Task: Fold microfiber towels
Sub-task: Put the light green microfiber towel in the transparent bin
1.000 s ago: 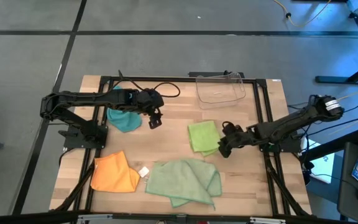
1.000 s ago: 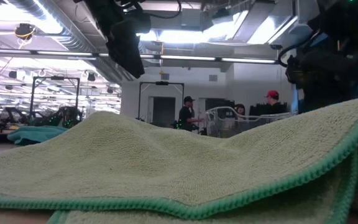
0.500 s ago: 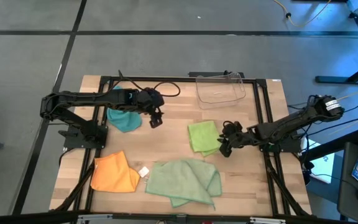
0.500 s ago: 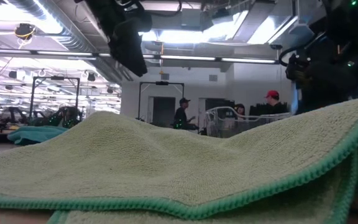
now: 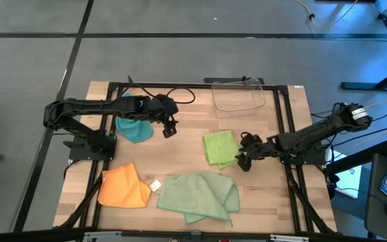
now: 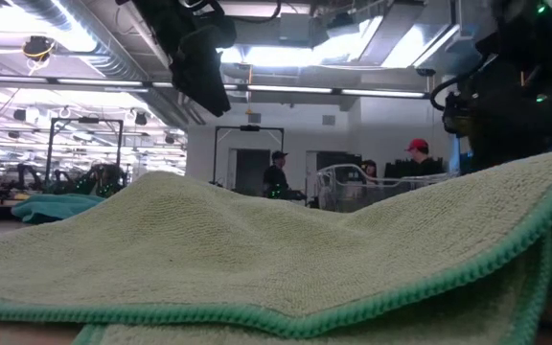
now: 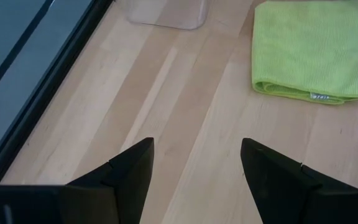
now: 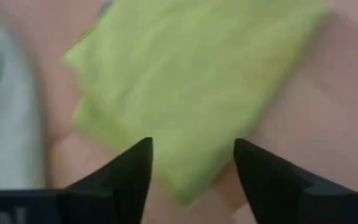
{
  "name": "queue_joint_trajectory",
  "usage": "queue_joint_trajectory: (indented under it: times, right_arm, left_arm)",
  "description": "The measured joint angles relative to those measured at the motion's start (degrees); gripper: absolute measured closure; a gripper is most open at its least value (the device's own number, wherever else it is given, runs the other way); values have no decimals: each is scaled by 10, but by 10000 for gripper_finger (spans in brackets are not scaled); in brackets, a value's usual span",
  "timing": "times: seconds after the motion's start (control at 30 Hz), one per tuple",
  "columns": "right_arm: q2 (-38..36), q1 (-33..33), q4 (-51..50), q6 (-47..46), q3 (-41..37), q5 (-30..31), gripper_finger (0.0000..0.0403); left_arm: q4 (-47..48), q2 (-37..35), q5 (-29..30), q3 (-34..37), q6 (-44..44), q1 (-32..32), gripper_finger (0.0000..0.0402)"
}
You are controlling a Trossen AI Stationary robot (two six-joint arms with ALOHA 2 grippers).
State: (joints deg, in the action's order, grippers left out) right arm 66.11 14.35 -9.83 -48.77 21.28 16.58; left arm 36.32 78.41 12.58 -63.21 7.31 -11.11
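The lime green towel (image 5: 219,147) lies folded flat at the table's middle right, also in the left wrist view (image 7: 309,50). My right gripper (image 5: 242,160) stands open, low at that towel's right edge, the cloth (image 8: 185,81) showing between its fingers. My left gripper (image 5: 168,128) hangs open above bare wood (image 7: 197,149), next to the crumpled teal towel (image 5: 133,128). The orange towel (image 5: 123,188) lies at the near left. The larger sage towel (image 5: 200,195) lies loosely folded at the near middle. My right gripper stands open, slanting down from the table's right side at the lime towel's right edge (image 8: 185,180). Whether its fingertips touch the cloth, I cannot tell.
A clear plastic bin (image 5: 238,97) stands at the far edge, right of middle. A small white tag (image 5: 156,185) lies between the orange and sage towels. Black frame rails (image 5: 291,128) run along the table's sides. People stand in the room beyond the table (image 6: 278,172).
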Motion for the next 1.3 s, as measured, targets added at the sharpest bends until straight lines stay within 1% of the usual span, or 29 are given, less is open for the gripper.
queue_joint_trajectory:
  times: [0.07, 0.13, 0.2, 0.33, 0.43, 0.63, 0.77, 0.9, 1.0, 1.1, 1.23, 1.3]
  right_arm:
    - [0, -11, -13, -47, 0, 16, 149]
    - [0, -29, -26, -102, 0, 11, 134]
    - [5, -49, -38, -148, 0, -13, 128]
    - [36, -89, -24, -151, 2, -73, 126]
    - [71, -118, 41, -135, 3, -99, 126]
    - [147, -167, 192, -109, 2, -184, 126]
    - [207, -185, 250, -118, 7, -201, 126]
    - [247, -187, 347, -105, 7, -203, 129]
    - [265, -186, 327, -79, 36, -204, 148]
    - [295, -186, 273, -75, 79, -204, 186]
    - [336, -186, 300, -36, 105, -206, 255]
    - [344, -187, 304, -8, 114, -205, 304]
  left_arm:
    - [0, 0, 0, 0, 0, 0, 166]
    - [0, 0, 0, 0, 0, 0, 166]
    - [1, 0, 0, 0, -4, 0, 166]
    - [1, 0, 0, 0, -4, 0, 166]
    - [0, 0, 0, 0, -4, 0, 166]
    - [0, 0, 0, 0, -4, 0, 166]
    - [1, 0, 0, 0, -4, 0, 166]
    - [1, 0, 0, 0, -4, 0, 166]
    - [1, 0, 0, 0, -5, 0, 166]
    - [2, 0, 0, 0, -5, 0, 166]
    - [2, 0, 0, 0, -5, 0, 166]
    - [2, 0, 0, 0, -5, 0, 166]
